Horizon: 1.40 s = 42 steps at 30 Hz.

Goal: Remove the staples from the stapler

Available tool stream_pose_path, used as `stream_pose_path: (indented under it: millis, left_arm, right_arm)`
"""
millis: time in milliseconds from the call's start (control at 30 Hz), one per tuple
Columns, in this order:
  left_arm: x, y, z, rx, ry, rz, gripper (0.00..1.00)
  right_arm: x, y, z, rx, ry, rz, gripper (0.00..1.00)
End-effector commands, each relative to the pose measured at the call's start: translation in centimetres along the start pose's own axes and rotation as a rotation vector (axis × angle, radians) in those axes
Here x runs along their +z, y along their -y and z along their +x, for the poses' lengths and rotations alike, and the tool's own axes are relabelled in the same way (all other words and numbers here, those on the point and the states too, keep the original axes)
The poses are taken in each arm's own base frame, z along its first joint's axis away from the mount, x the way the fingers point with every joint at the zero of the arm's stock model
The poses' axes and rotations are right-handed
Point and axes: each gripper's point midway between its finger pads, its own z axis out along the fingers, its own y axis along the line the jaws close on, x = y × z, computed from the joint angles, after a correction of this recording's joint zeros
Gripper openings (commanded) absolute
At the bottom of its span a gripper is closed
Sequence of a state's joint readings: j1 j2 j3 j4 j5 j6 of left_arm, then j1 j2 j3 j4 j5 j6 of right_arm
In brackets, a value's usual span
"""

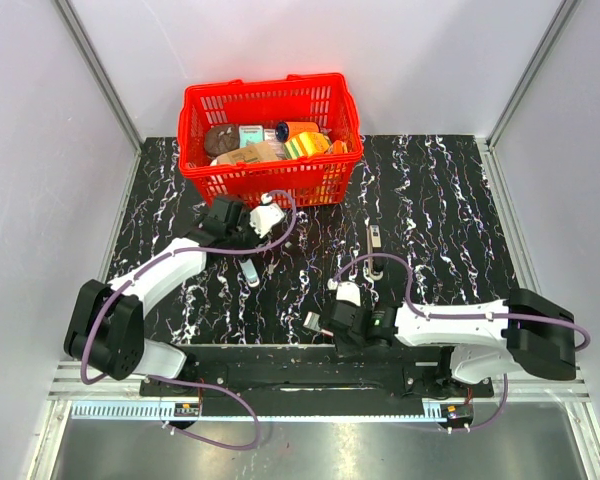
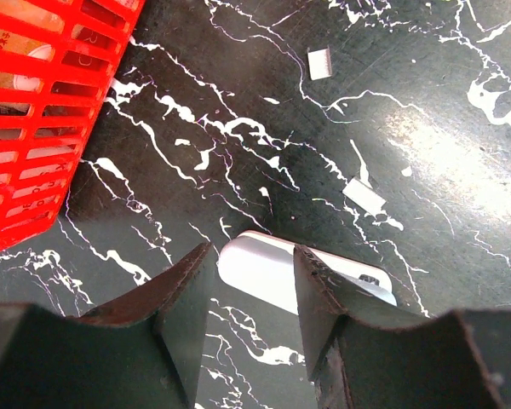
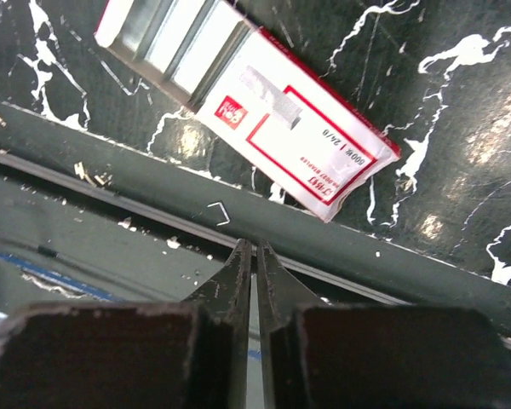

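The stapler (image 1: 373, 241), slim grey metal with dark parts, lies on the black marbled table right of centre, away from both grippers. A small white stapler-like object with rounded ends lies just below my left gripper (image 1: 245, 240). In the left wrist view the object (image 2: 260, 273) shows between my spread fingers, its middle partly hidden behind the right finger (image 2: 324, 298). The left gripper (image 2: 251, 251) is open and holds nothing. My right gripper (image 1: 332, 335) is shut and empty (image 3: 255, 247), over the table's front rail.
A red basket (image 1: 270, 90) of groceries stands at the back, its wall close on the left (image 2: 34, 102). A white and red staple box (image 3: 307, 128) lies open by the right gripper (image 1: 310, 322). Small staple fragments (image 2: 320, 64) and one loose staple (image 3: 219, 213) lie about.
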State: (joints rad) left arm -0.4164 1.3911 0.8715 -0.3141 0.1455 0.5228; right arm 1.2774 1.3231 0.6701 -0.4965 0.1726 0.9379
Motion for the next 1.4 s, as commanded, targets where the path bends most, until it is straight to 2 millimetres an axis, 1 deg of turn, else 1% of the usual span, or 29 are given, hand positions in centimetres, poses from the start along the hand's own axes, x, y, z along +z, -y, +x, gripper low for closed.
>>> stream_pose_path:
  millis: [0, 100, 167, 333, 433, 567, 700, 833, 1133, 1267, 1367]
  left_arm:
    - [-1.3, -1.6, -1.9, -0.003, 0.052, -0.054, 0.47]
    - [-1.4, -1.6, -1.9, -0.003, 0.054, -0.053, 0.47]
    - [-1.4, -1.6, -1.6, -0.004, 0.050, -0.052, 0.47]
    - [-1.5, -1.6, -1.4, -0.008, 0.053, -0.052, 0.47]
    - [-1.6, -1.6, -1.1, -0.009, 0.048, -0.052, 0.47]
    - [-1.5, -1.5, -0.7, -0.010, 0.045, -0.057, 0.47]
    - [-1.7, -1.7, -0.7, -0.013, 0.052, -0.062, 0.47]
    - [-1.7, -1.6, -0.2, -0.011, 0.046, -0.061, 0.47]
    - [-2.2, -1.9, 0.0, -0.008, 0.049, -0.073, 0.47]
    - [-2.4, -1.9, 0.0, -0.005, 0.050, -0.075, 0.47]
    - [-2.5, -2.1, 0.2, -0.005, 0.048, -0.079, 0.47]
  right_arm:
    - [0.4, 0.4, -1.5, 0.021, 0.074, 0.050, 0.09]
    - [0.7, 1.0, -1.9, 0.020, 0.084, 0.089, 0.08]
    - [0.8, 1.8, -2.2, 0.023, 0.090, 0.119, 0.08]
    - [0.7, 3.5, -3.5, 0.044, 0.113, 0.156, 0.07]
    - [0.8, 4.2, -4.6, 0.051, 0.130, 0.168, 0.06]
    - [1.1, 4.5, -5.3, 0.047, 0.133, 0.172, 0.06]
    - [1.7, 4.1, -6.1, 0.045, 0.135, 0.168, 0.06]
    - [2.7, 3.5, -7.1, 0.020, 0.136, 0.173, 0.06]
    - [5.0, 3.7, -10.2, 0.005, 0.141, 0.192, 0.06]
    - [6.0, 2.8, -11.7, -0.016, 0.135, 0.179, 0.06]
    - [6.6, 1.8, -12.2, -0.026, 0.125, 0.154, 0.06]
